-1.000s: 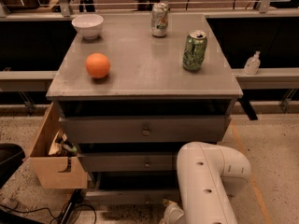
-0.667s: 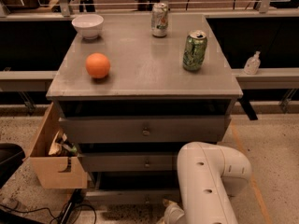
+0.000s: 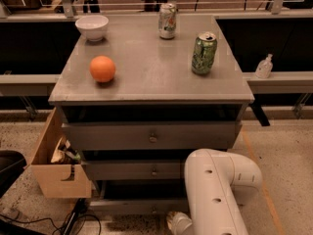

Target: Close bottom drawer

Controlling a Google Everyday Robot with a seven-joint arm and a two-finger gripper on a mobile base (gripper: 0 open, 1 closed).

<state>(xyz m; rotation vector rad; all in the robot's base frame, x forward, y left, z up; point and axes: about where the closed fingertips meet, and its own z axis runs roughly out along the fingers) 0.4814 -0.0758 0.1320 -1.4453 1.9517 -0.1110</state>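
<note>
The arm (image 3: 215, 195) bends low at bottom centre, putting the gripper (image 3: 175, 223) against the protruding bottom drawer (image 3: 132, 207), likely to push; its grip state cannot be told.

The grey tabletop (image 3: 146, 80) carries four things, all well apart. A white bowl (image 3: 92, 27) stands at its far left corner, and an orange (image 3: 102, 68) lies nearer on the left. A pale can (image 3: 167, 20) stands upright at the far edge, a green can (image 3: 204, 53) upright to the right. The hand (image 3: 175, 223) hangs low over the speckled floor (image 3: 286, 170), before the bottom drawer (image 3: 137, 207).
</note>
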